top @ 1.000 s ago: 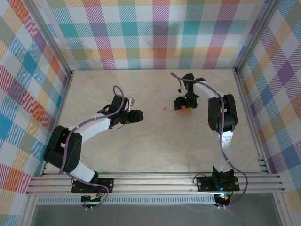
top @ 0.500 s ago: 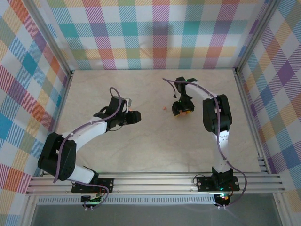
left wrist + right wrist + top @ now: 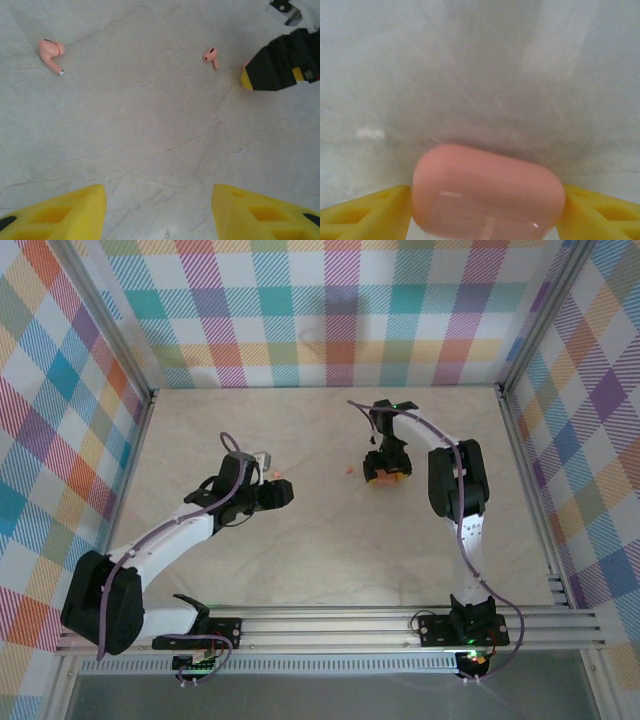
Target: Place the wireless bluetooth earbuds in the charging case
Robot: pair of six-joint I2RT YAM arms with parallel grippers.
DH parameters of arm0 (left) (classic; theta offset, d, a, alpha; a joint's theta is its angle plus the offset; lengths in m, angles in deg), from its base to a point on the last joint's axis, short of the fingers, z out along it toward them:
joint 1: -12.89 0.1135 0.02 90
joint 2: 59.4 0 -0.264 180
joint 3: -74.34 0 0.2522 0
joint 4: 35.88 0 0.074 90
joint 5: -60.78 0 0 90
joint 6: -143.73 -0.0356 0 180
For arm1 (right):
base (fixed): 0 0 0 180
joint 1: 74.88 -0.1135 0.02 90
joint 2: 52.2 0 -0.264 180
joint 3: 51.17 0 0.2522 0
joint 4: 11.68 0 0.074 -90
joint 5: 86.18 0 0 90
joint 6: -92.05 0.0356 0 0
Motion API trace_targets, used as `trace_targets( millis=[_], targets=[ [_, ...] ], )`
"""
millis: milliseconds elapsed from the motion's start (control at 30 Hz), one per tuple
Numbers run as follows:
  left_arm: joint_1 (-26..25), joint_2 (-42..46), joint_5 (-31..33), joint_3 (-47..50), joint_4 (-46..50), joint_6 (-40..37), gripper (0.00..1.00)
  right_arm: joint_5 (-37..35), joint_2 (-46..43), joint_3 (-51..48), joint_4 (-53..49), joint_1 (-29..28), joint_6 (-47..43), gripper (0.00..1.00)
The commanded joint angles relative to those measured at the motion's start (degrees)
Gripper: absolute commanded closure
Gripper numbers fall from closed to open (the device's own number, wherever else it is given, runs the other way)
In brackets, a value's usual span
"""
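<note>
While my right gripper [image 3: 487, 196] clamps one pink charging case [image 3: 485, 172], a yellow finger [image 3: 365, 210] touching each end, my left gripper [image 3: 157, 192] stands well apart over the bare marble table [image 3: 150, 125], holding nothing.

Count: two pink earbuds, one case. The first earbud [image 3: 51, 51] lies ahead and left of my left jaws. The second earbud [image 3: 211, 56] lies near the right gripper.

Against one second ago, my left arm has stretched out flatter and my right elbow has swung inward.
</note>
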Motion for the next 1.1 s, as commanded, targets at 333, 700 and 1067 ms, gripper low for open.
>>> trace_targets(
  millis=[333,700,1067],
  targets=[
    [-0.7,1.5,2.2,-2.5,3.9,-3.1,0.42,0.1,2.1,-0.2,-1.9,0.1,3.9,0.34],
    [-1.3,5.6,-9.1,1.4,-6.0,-5.8,0.42,5.6,-7.4,-7.8,1.6,0.1,4.7,0.54],
    [-15.4,14.2,-1.1,6.9,-25.4,-20.6,0.42,14.9,-32.1,-20.5,13.0,-8.0,9.4,0.58]
  ],
)
